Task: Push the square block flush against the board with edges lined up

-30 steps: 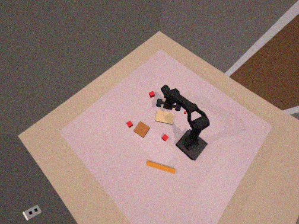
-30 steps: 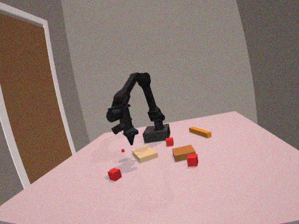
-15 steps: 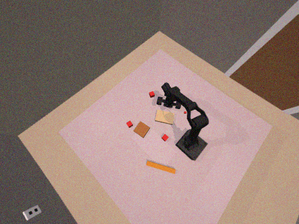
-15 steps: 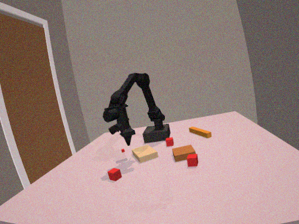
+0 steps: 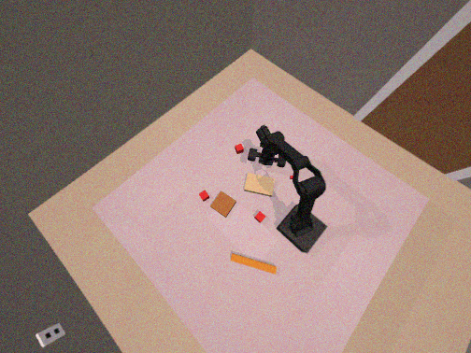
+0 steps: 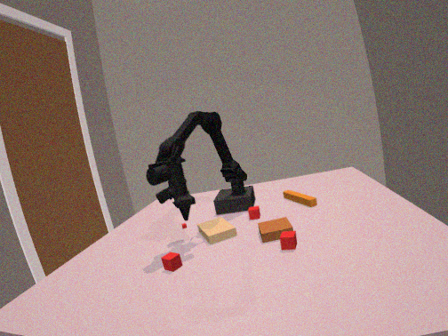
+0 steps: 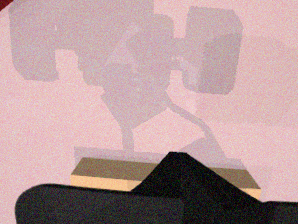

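Note:
The brown square block (image 5: 223, 204) (image 6: 275, 228) lies flat. The tan rectangular board (image 5: 259, 184) (image 6: 216, 228) lies flat beside it, with a gap between them and their sides at different angles. My gripper (image 5: 266, 162) (image 6: 186, 218) (image 7: 176, 160) is shut and empty. It is above the table, just past the board's long side facing away from the arm's base. In the wrist view the board (image 7: 117, 166) shows beyond the fingers, which hide part of its edge. No contact between fingertips and board shows in the exterior view.
Red cubes stand beyond the gripper (image 5: 239, 148) (image 6: 172, 261), beside the brown block (image 5: 204, 195) (image 6: 288, 240) and near the base (image 5: 260, 217) (image 6: 254, 212). A smaller red cube (image 5: 292, 177) (image 6: 184, 226) is near the arm. An orange bar (image 5: 253, 263) (image 6: 300, 198) lies farther off.

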Available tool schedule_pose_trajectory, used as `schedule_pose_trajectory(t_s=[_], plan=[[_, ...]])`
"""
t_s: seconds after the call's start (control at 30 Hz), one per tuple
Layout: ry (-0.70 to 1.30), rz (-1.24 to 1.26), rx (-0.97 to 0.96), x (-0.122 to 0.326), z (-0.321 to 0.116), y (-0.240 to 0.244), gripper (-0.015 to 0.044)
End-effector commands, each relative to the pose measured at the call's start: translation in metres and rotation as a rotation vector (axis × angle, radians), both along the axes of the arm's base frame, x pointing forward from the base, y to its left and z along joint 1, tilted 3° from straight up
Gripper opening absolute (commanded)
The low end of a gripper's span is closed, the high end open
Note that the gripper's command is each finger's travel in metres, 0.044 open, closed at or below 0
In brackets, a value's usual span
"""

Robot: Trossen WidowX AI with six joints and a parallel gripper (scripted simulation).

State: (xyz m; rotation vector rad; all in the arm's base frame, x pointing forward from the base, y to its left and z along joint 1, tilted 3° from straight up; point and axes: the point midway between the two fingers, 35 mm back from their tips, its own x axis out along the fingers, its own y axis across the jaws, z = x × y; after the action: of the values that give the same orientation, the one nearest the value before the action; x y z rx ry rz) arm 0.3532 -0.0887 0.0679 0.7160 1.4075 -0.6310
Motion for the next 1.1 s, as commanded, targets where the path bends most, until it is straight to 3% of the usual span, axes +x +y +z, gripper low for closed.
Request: schedule_pose_trajectory(t_s=[0.0,0.2,1.07], plan=[[0.004,0.003,0.005,0.004,-0.002,-0.005,0.0],[0.004,0.003,0.005,-0.002,0.048,-0.003,0.0],[0.004,0.003,0.005,-0.002,0.048,-0.003,0.0]])
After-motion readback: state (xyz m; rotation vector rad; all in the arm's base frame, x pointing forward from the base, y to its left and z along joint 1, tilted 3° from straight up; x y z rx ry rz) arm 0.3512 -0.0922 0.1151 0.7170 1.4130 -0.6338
